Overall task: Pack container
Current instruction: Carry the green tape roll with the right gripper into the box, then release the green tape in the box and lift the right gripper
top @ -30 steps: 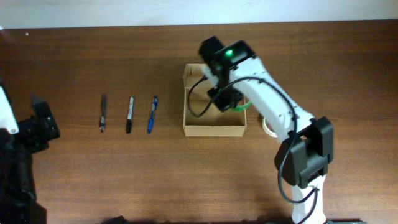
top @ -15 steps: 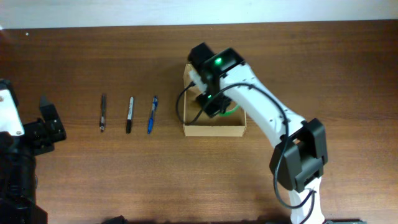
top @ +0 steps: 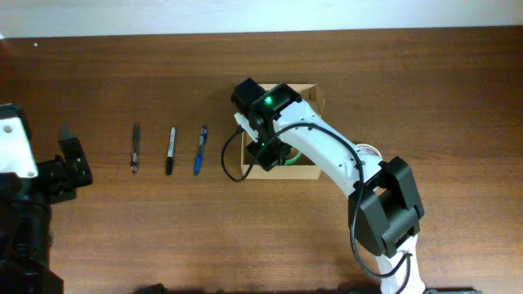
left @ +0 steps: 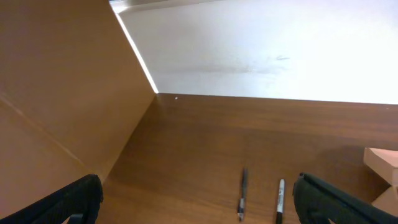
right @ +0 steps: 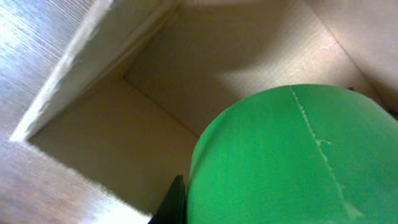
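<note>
Small tan cardboard box [top: 298, 172] sits mid-worktop [top: 425, 73]. Right pincer [top: 274, 153] over it, grip hidden behind green round roll [right: 280, 162]: cannot tell. Lower roll flat, clear of walls. Left pincer [left: 199, 190] wide open, empty.

The container [top: 301, 173] sits mid-table. Left of it, near but apart, three pens [top: 171, 149] lie side by side. A roll [right: 292, 162] sits inside the container, apparently held by the right gripper [top: 272, 152]. The left gripper [top: 69, 159] is far left, beyond the pens.
</note>
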### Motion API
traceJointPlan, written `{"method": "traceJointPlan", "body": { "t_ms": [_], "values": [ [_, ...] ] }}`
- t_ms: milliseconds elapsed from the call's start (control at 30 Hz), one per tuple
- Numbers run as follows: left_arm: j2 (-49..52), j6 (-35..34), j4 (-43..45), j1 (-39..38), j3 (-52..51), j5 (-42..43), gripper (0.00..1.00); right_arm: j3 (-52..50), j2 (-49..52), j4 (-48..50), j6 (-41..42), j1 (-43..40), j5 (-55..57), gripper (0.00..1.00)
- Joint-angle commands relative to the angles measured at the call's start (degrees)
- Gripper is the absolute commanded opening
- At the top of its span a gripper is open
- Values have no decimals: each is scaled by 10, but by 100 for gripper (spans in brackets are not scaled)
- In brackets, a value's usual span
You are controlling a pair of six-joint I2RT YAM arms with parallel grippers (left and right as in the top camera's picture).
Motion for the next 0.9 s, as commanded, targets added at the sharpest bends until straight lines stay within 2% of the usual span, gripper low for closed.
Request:
{"method": "traceJointPlan", "body": {
  "t_ms": [0, 233, 733, 867],
  "values": [
    [1, 11, 0, -9, 2, 8, 99, -12, 4, 7, 0, -3, 1, 4],
    [1, 11, 0, -9, 2, 8, 99, -43, 4, 38, -2, -14, 1, 4],
    [1, 11, 0, -9, 2, 9, 99, -53, 4, 47, -8, -100, -15, 4],
    [1, 11, 0, -9, 2, 9, 99, -53, 4, 47, -8, -99, -19, 13]
  ]
}}
